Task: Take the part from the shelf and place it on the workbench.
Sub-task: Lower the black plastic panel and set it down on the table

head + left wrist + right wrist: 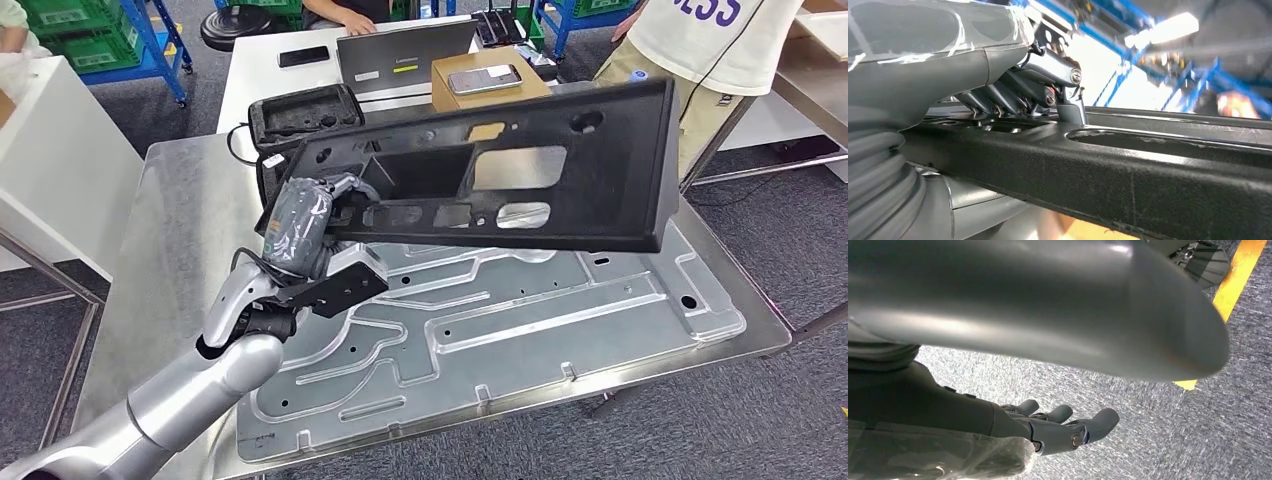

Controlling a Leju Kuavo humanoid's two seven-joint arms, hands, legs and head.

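Observation:
The part (560, 165) is a large black plastic panel with several cut-outs, held tilted in the air above the steel workbench (170, 230). My left hand (305, 222) grips its near left end, fingers hooked through a cut-out. In the left wrist view the fingers (1048, 82) curl over the black edge of the part (1128, 175). Under the part a grey metal moulded plate (520, 320) lies flat on the bench. My right hand (1063, 427) hangs beside my body above the carpet, fingers loosely extended and holding nothing.
A black foam case (300, 112) sits at the bench's far left. Behind it a white table holds a laptop (400, 55) and a phone. A cardboard box (490, 85) with another phone on top stands on the bench. A person (700, 50) stands at far right. Blue racks with green crates stand behind.

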